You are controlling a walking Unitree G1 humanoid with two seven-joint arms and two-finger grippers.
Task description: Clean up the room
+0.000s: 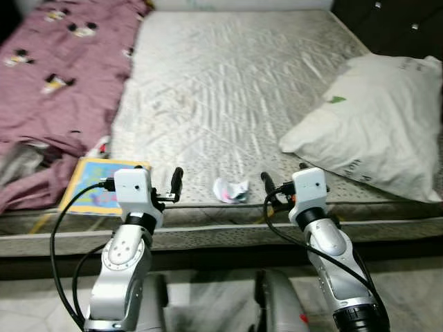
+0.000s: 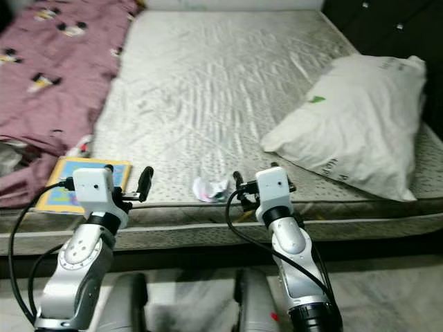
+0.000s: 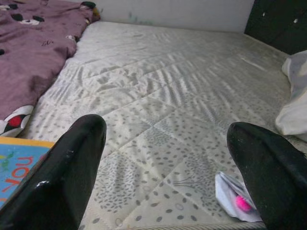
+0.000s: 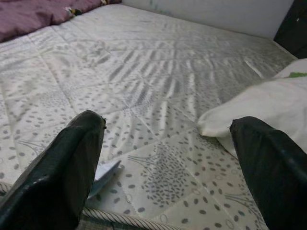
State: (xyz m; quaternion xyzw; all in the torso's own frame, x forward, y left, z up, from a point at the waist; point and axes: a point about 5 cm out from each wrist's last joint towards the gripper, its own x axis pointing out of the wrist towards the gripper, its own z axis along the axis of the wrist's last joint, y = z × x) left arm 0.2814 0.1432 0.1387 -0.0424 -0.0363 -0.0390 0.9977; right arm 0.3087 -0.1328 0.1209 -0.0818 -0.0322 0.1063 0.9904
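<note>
While I stand at the foot of the bed (image 1: 228,90), I look from left to right. Far left lies one purple blanket (image 1: 48,83), bunched up on the mattress. Next to it, at the near edge, is one picture book (image 1: 93,187). My left gripper (image 3: 168,158) hangs just over the near edge, fingers spread wide and holding nothing. Between my two grippers lies one crumpled paper scrap (image 1: 231,190), white with a bit of pink. This looks like the trash I should pick up. My right gripper (image 4: 168,158) is just right of it, also spread wide and holding nothing. Far right is one big white pillow (image 1: 377,124).

I think the scrap could give me trouble. It is small and light and sits close to the edge, so a finger that bumps it could push it off onto the floor. It is also flat, so my fingers could pinch the sheet instead.
</note>
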